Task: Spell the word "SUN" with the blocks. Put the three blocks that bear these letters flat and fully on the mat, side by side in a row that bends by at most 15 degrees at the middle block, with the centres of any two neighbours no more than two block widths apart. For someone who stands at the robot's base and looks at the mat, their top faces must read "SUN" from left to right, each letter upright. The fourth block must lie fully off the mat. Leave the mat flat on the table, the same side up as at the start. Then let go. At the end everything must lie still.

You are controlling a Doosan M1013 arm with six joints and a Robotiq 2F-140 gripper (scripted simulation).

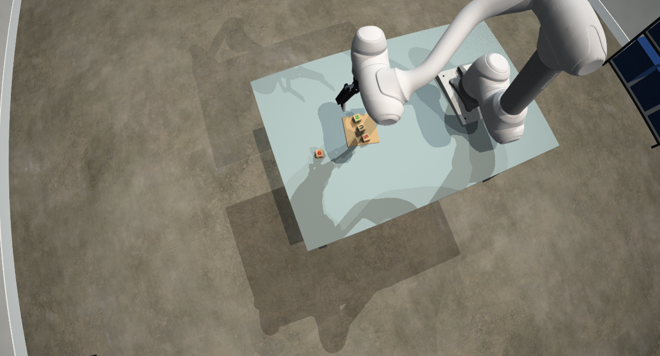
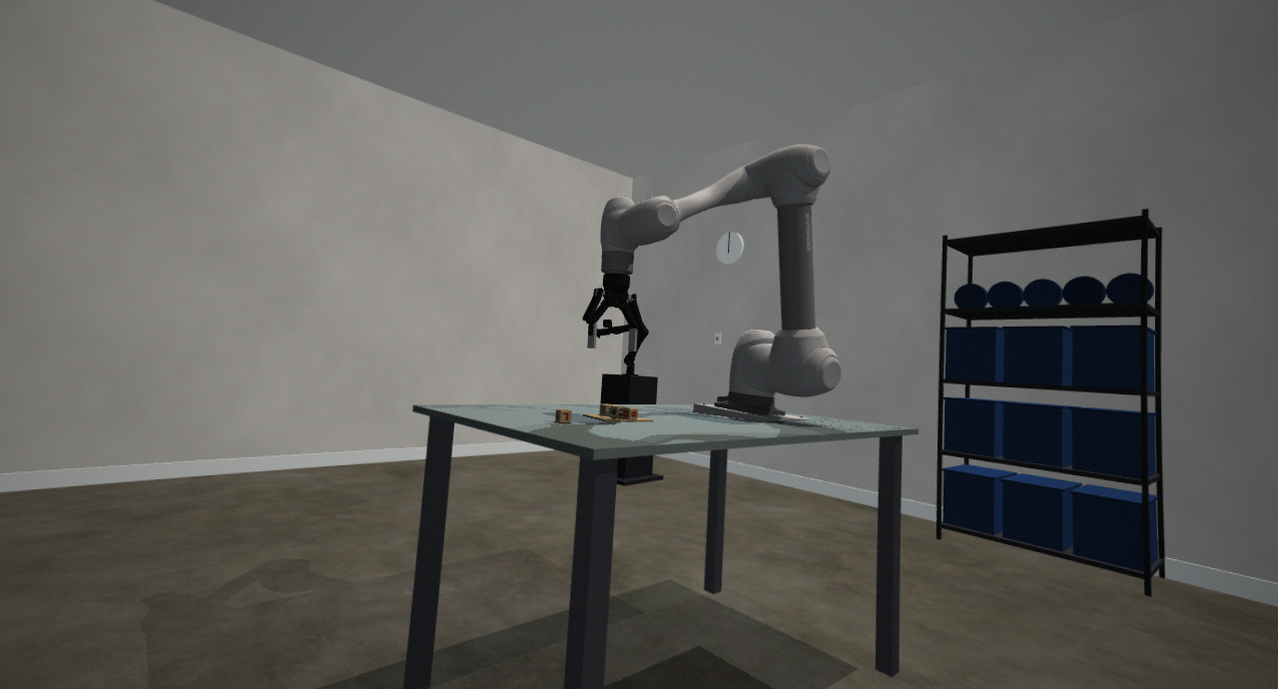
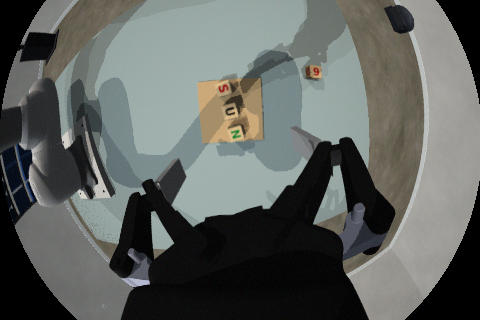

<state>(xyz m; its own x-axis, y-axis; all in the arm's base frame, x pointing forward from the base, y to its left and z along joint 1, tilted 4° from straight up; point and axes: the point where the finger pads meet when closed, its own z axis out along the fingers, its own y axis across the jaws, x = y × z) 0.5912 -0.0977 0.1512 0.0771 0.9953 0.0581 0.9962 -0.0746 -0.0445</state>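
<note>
A tan mat (image 1: 374, 131) (image 3: 254, 94) lies flat on the pale glass table (image 1: 415, 169) (image 2: 715, 427) (image 3: 167, 54). Three wooden blocks sit on it in a close row: S (image 1: 365, 137) (image 3: 223, 88), U (image 1: 360, 128) (image 3: 230, 112) and N (image 1: 356, 118) (image 3: 236, 134). From the robot's base side they read S, U, N from left to right. A fourth block marked 6 (image 1: 318, 153) (image 2: 563, 414) (image 3: 314, 72) lies off the mat near the table's far edge. My gripper (image 1: 343, 98) (image 2: 610, 345) (image 3: 235, 153) is wide open and empty. It hangs high above the table, just beside the N end of the row.
The robot's base plate (image 1: 454, 102) is bolted at the table's near side. A black shelf with blue boxes (image 2: 1049, 380) stands at the right. A black pedestal (image 2: 628, 389) stands on the floor behind the table.
</note>
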